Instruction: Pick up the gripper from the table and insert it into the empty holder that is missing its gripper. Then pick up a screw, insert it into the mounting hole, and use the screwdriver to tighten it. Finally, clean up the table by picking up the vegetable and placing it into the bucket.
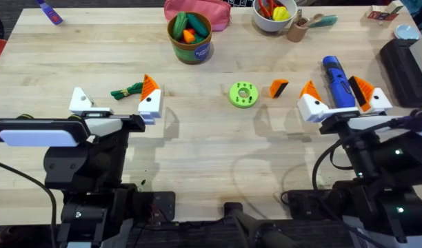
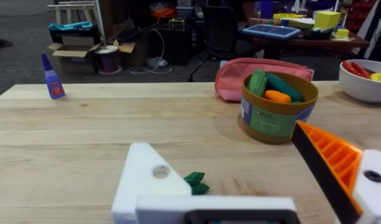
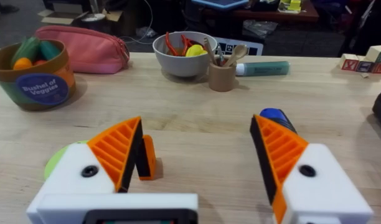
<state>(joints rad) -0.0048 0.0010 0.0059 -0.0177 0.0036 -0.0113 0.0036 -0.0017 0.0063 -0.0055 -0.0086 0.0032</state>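
The gripper (image 1: 278, 87), a small orange wedge with a black end, lies loose on the wooden table (image 1: 197, 138), just right of the green disc (image 1: 243, 95) near the table's middle. It sits just ahead and to the left of your right gripper (image 1: 340, 102), probably so that arm can reach it easily.

Your left gripper (image 1: 116, 103) has one orange ribbed pad (image 1: 149, 85) on its inner finger; the outer finger is a bare white holder (image 1: 81, 100) with an open mounting hole, seen from the left wrist (image 2: 160, 171). That is the mount missing its part. Its fingers stand apart and hold nothing. The dark green leafy vegetable (image 1: 127, 90) lies on the table between them.

Your right gripper is spread wide and empty, both orange pads in place. The blue screwdriver (image 1: 338, 81) lies on the table between its fingers, tip end hidden. Both arms sit low and pulled back toward their bases, wrists level, fingers pointing forward across the table.

The bucket (image 1: 190, 36), brown-rimmed with a printed label, stands at the far edge in front of a pink pouch (image 1: 197, 10), already holding toy vegetables. A white bowl (image 1: 274, 15) sits to its right.

You have not yet begun the insertion, I judge. I cannot make out a screw.
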